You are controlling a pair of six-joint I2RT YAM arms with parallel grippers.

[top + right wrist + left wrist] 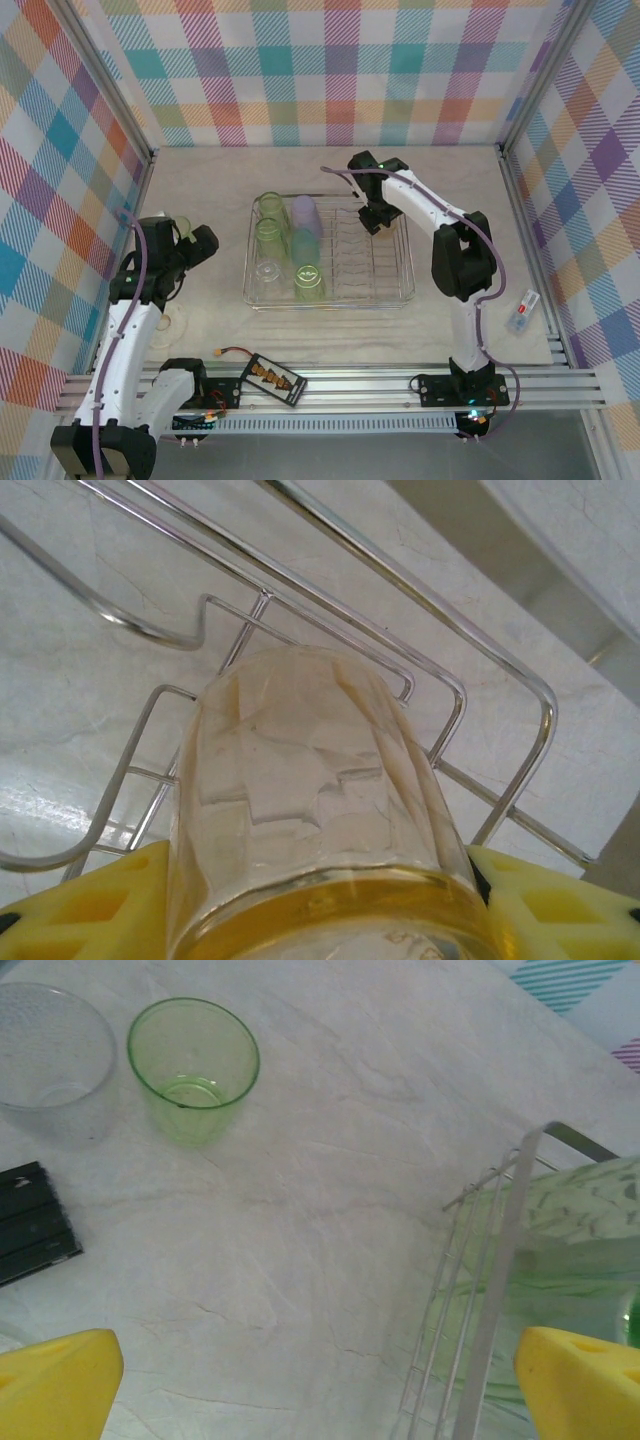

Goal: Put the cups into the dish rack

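Note:
The metal dish rack (405, 300) sits mid-table with several cups standing in its left half, among them light green (270, 207), lilac (306, 215) and teal (305, 247). My right gripper (378, 215) hangs over the rack's far right part, shut on a yellowish cup (300, 770). Its yellow fingers (80, 910) press both sides of the cup near its thick base, and the cup's mouth points down at the rack wires (500, 680). My left gripper (195, 240) is open over bare table left of the rack (500, 1240). Ahead of it stand a light green cup (193, 1068) and a clear cup (50, 1055).
A flat black box with orange marks (272, 378) lies at the near edge, and a small white object (522, 312) lies at the far right. A black ridged thing (30, 1222) shows at the left of the left wrist view. Plaid walls enclose the table on three sides.

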